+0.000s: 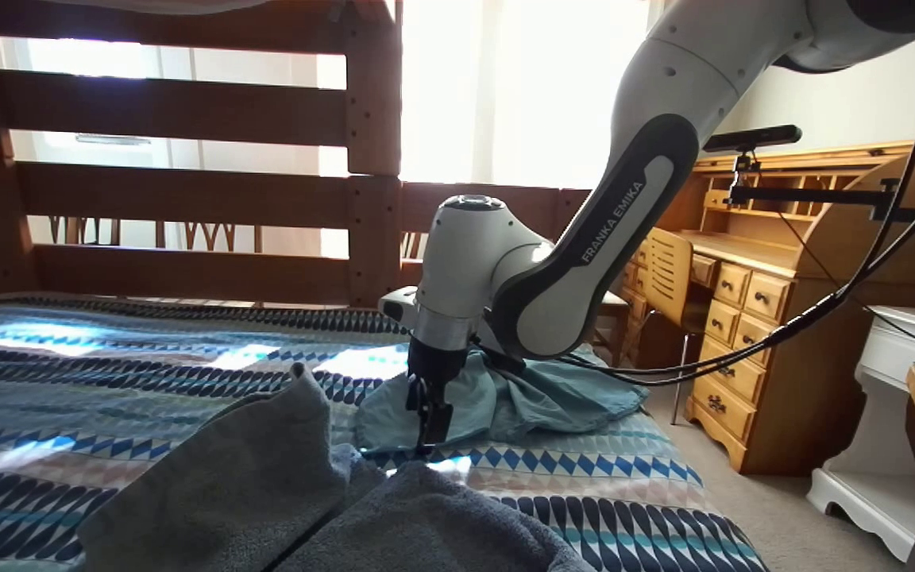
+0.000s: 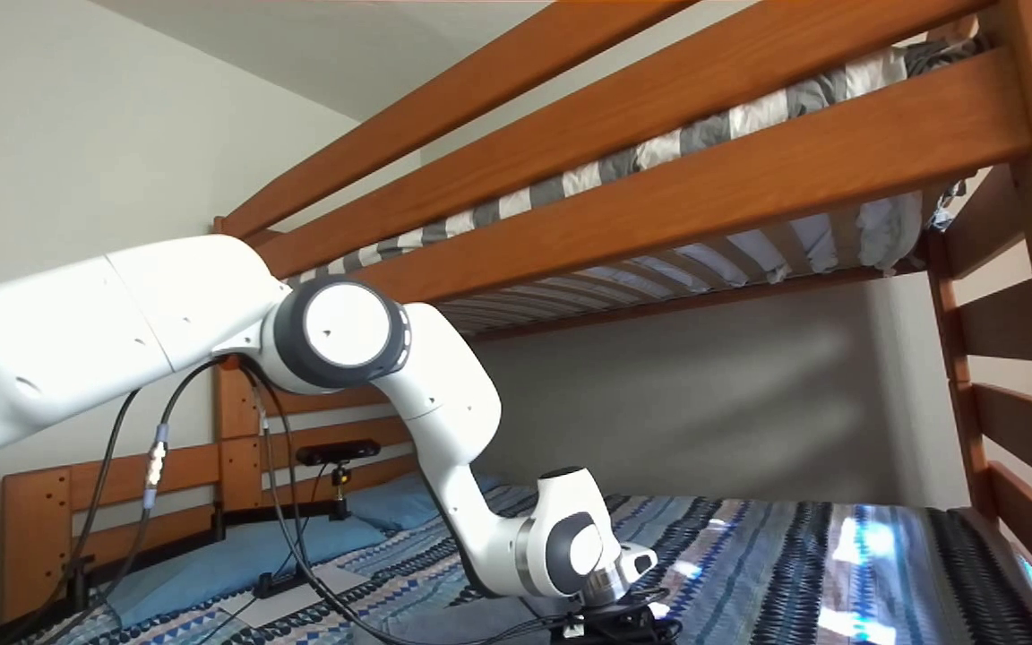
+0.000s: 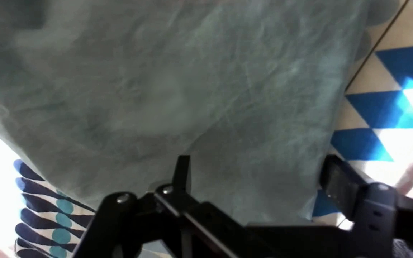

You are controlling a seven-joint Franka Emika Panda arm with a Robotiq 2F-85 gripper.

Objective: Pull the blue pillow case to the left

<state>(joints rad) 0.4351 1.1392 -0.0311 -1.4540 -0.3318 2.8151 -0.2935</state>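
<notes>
Nearest in an exterior view, a fuzzy grey cloth (image 1: pixel 426 524) is heaped toward the near edge of the desk, here a bed (image 1: pixel 132 381), with one peak standing up. Just beyond it the end effector (image 3: pixel 256 161) points down, its jaws spread wide: in the wrist view one is over the pillow case (image 3: pixel 199 104), the other just beside its border, over the printed cover (image 3: pixel 368 143). Whether either touches the fabric I cannot tell. The pillow case lies below and beyond the jaws, close to the right edge of the desk, its rightmost folds reaching about to that edge. In this light it is a plain, soft blue-green, thin and limp, rather flat with a rounded outline at its left end and gathered into loose, deep folds toward the right edge; the arm (image 1: pixel 457 262) hides part of it. Seen from the wrist, in shade, it turns a dull grey-green, mostly smooth, with fine wrinkles and one longer slanting crease. Its sides draw in toward the end effector, the right one fairly straight along a band of blue and cream triangles, the left one slanting down beside dark drop shapes. Past the pillow case the cover continues in patterned rows, patched with sunlight, to the far edge of the desk, where brown wooden rails (image 1: pixel 187 199) stand. Out beyond the right edge are a chair (image 1: pixel 668 274) and a wooden cabinet (image 1: pixel 743 318) with drawers; farthest back, a window (image 1: pixel 497 87) glares white.
</notes>
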